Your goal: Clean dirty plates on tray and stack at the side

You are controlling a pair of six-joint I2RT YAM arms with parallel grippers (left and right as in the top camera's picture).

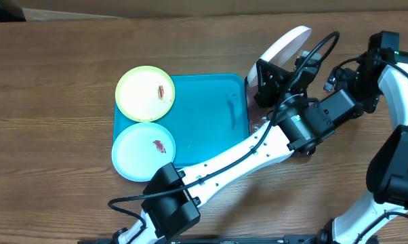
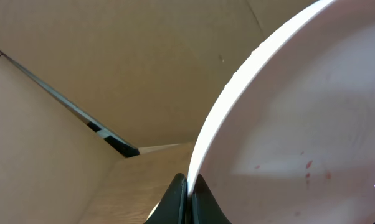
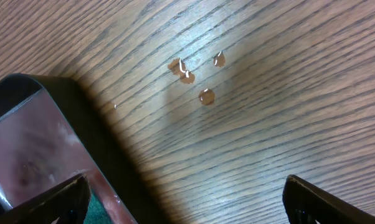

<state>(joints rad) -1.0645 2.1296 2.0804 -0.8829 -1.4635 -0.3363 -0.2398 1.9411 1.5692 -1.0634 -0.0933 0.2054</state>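
Pinches the white plate (image 2: pixel 299 112) in the left tool (image 2: pixel 187 186); holds the right tool (image 3: pixel 187 202) spread above the counter (image 3: pixel 287 124).

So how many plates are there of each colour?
yellow-green plate: 1
pale blue plate: 1
white plate: 1
Total: 3 plates

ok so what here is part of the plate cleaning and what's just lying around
job: white plate in left gripper, green plate, blue plate, blue tray, black tray, likely rinse water
lying about: reddish drops on table, cardboard wall
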